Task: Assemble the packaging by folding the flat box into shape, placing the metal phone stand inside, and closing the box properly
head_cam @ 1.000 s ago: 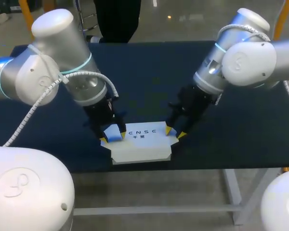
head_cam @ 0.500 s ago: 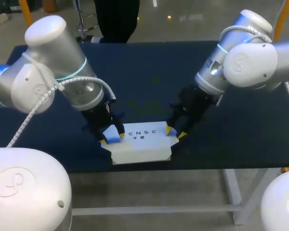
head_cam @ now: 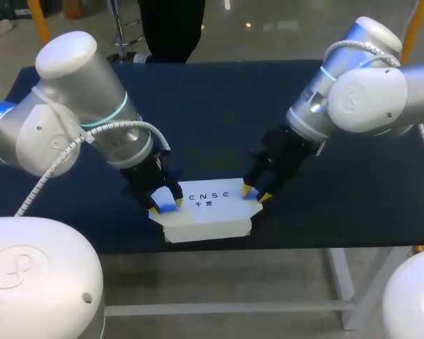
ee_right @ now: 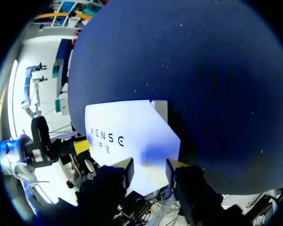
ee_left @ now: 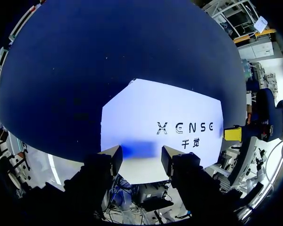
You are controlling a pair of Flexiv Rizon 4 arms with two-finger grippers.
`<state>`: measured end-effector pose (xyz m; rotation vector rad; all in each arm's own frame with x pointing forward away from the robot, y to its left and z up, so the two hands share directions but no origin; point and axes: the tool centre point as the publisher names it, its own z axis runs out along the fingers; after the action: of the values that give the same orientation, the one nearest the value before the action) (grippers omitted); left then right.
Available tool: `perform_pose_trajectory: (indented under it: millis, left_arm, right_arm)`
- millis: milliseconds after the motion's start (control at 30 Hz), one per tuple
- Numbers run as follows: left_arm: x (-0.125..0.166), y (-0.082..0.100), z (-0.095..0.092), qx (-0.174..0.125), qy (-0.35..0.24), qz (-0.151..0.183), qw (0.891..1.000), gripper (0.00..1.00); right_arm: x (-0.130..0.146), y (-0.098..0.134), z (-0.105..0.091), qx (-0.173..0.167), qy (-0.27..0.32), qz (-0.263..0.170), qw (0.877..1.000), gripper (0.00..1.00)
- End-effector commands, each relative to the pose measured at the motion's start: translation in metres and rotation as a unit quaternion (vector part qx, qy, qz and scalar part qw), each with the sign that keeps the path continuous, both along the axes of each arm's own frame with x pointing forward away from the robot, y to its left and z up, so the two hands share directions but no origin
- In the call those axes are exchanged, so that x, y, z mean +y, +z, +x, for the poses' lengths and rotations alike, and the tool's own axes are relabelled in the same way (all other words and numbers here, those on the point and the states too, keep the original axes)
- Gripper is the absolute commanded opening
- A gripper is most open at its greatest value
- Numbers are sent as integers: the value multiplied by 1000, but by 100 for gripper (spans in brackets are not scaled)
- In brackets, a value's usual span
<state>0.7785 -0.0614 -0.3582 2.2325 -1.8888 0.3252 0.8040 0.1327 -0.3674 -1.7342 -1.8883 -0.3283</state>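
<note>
White box (head_cam: 208, 212) is lying flat at lower centre. Left gripper (head_cam: 166, 205) and right gripper (head_cam: 256, 193) are standing at its ends — fingers apart, gripping nothing. Likely light, creasable card — take hold at edges.

The box (head_cam: 208, 212) is made of white card, smooth and matt, with dark lettering printed flat on its top. The counter (head_cam: 219, 120) is covered by a dark blue matt sheet, cloth-like and flecked with pale specks. The left arm (head_cam: 78, 106) and right arm (head_cam: 360, 92) are cased in glossy white and silvery shells. A ribbed white hose (head_cam: 49, 166) is carried along the left arm. The left claw (head_cam: 165, 205) and right claw (head_cam: 254, 192) are finished in matt black, with tips in yellow.
</note>
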Motion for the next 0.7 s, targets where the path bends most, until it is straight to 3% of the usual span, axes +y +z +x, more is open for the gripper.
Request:
perform_pose_trajectory:
  millis: [33, 367, 700]
  left_arm:
    - [0, -5, 1, 0, 0, -2, 1000, 55]
    - [0, -9, 1, 1, 4, -8, 1000, 56]
    - [0, -12, 2, -3, 7, -11, 1000, 58]
  right_arm:
    - [1, 0, -6, -17, 1, 2, 1000, 49]
    - [-1, 2, -18, -71, 9, 10, 997, 49]
    - [0, -5, -23, -88, 10, 15, 996, 49]
